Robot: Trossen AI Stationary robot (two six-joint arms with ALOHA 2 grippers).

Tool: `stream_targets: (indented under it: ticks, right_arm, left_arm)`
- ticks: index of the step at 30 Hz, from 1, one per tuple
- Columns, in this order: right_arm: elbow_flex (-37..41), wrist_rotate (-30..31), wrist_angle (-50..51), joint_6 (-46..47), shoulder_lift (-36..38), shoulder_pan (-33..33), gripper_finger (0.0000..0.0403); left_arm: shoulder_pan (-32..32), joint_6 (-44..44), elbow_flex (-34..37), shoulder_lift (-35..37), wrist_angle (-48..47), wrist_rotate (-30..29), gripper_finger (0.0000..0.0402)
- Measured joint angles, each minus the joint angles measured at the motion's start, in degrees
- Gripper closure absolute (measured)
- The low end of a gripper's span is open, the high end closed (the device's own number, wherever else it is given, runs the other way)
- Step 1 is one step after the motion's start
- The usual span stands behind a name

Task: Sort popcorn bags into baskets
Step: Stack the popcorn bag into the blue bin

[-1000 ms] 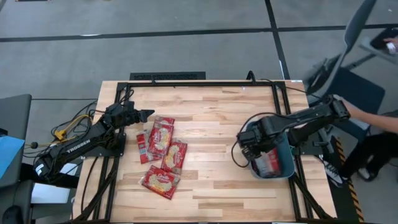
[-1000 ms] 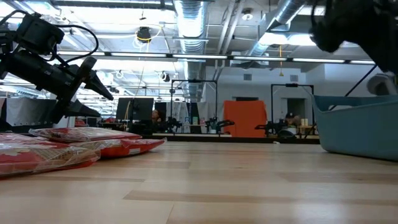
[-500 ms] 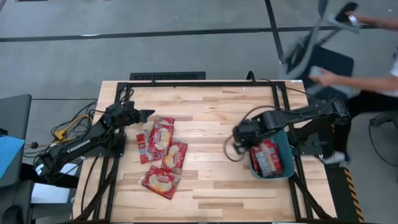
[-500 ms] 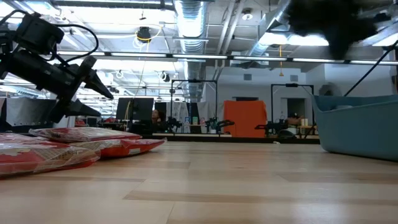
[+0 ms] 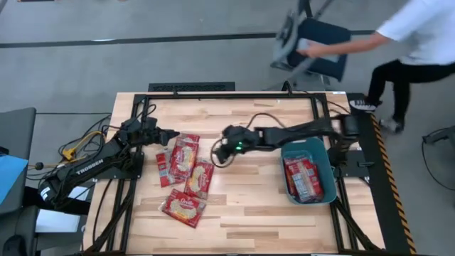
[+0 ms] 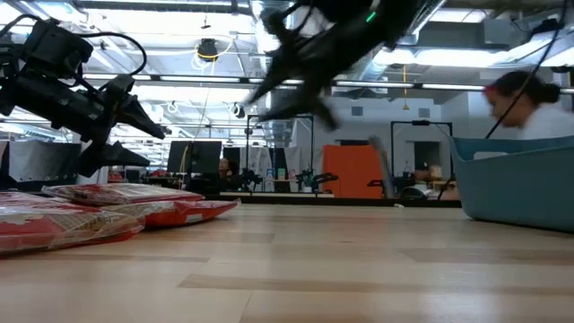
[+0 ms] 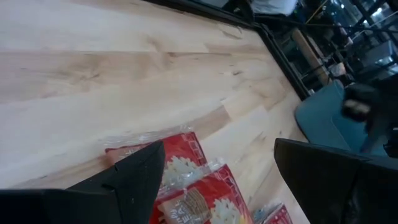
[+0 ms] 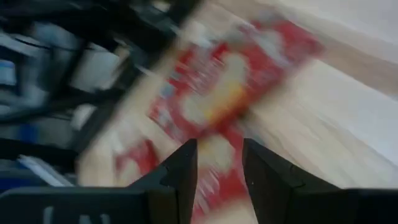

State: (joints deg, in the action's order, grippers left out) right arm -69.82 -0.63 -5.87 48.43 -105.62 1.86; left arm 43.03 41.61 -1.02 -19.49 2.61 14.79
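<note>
popcorn bags (image 5: 184,173) left, basket (image 5: 323,158) right

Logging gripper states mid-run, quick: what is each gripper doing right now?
Left gripper: open, empty, above the popcorn bags at the table's left.
Right gripper: open, empty, reaching from the basket toward the bags.

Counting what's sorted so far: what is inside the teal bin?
The high view shows red popcorn bags lying flat in the bin, apparently two side by side. Any beneath them would be covered.
</note>
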Motion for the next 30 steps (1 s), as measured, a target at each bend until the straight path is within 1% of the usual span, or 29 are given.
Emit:
stream_targets:
  ticks: [2,3,4,8,10,13,16,18,20,22,24,26,28,30]
  right_arm:
    - [-0.5,-2.9,-9.1,-0.1,-4.5,0.8,0.0242]
    - [-1.4,-4.1,-12.0,0.5,-7.0,1.1,0.0237]
    - [-2.3,-5.3,-12.8,1.0,-9.1,1.4,0.0230]
    - [-8.4,-10.2,-10.6,1.5,-16.8,2.5,0.0201]
    - [-11.4,-13.5,-8.9,3.7,-19.5,3.0,0.0190]
    - [-15.2,-17.2,-6.6,5.5,-22.1,3.3,0.0184]
    - [-17.3,-18.9,-2.7,4.8,-22.3,3.3,0.0189]
    - [-18.3,-19.0,0.2,3.1,-21.7,3.3,0.0194]
    - [-18.4,-18.7,5.2,0.9,-19.1,3.0,0.0199]
    - [-19.0,-16.8,7.9,-1.4,-17.0,2.7,0.0202]
    - [-18.8,-15.0,13.8,-3.7,-14.4,2.5,0.0204]
    - [-18.9,-11.9,16.6,-5.4,-12.9,2.2,0.0205]
    - [-18.7,-9.2,21.2,-6.7,-10.8,1.8,0.0206]
    - [-18.9,-6.4,23.4,-7.0,-9.5,1.3,0.0207]
  left_arm:
    - [0.0,-0.1,0.0,-0.3,0.0,0.7,0.0111]
    - [0.0,-0.2,0.0,-0.6,0.0,1.2,0.0111]
    - [0.0,-0.2,0.0,-0.8,0.0,1.6,0.0111]
    - [-0.5,-0.9,0.0,-3.2,0.0,2.9,0.0111]
    - [-1.2,-0.9,0.0,-5.2,0.0,2.8,0.0111]
    - [-2.6,-0.9,0.0,-9.5,0.0,2.6,0.0111]
    - [-4.1,-0.9,0.0,-14.5,-0.1,2.4,0.0111]
    - [-5.0,-0.4,-0.4,-17.6,-0.9,2.4,0.0111]
    - [-6.0,-1.0,-1.4,-20.7,-2.8,2.3,0.0111]
    - [-7.0,-2.2,-3.0,-23.3,-5.0,0.9,0.0111]
    - [-8.3,-2.5,-4.5,-25.8,-6.3,-0.9,0.0111]
    - [-9.9,-1.9,-5.6,-27.8,-5.7,-2.2,0.0111]
    - [-11.8,-0.1,-6.4,-30.1,-3.0,-3.2,0.0111]
    - [-14.4,2.1,-7.2,-32.4,0.3,-3.9,0.0111]
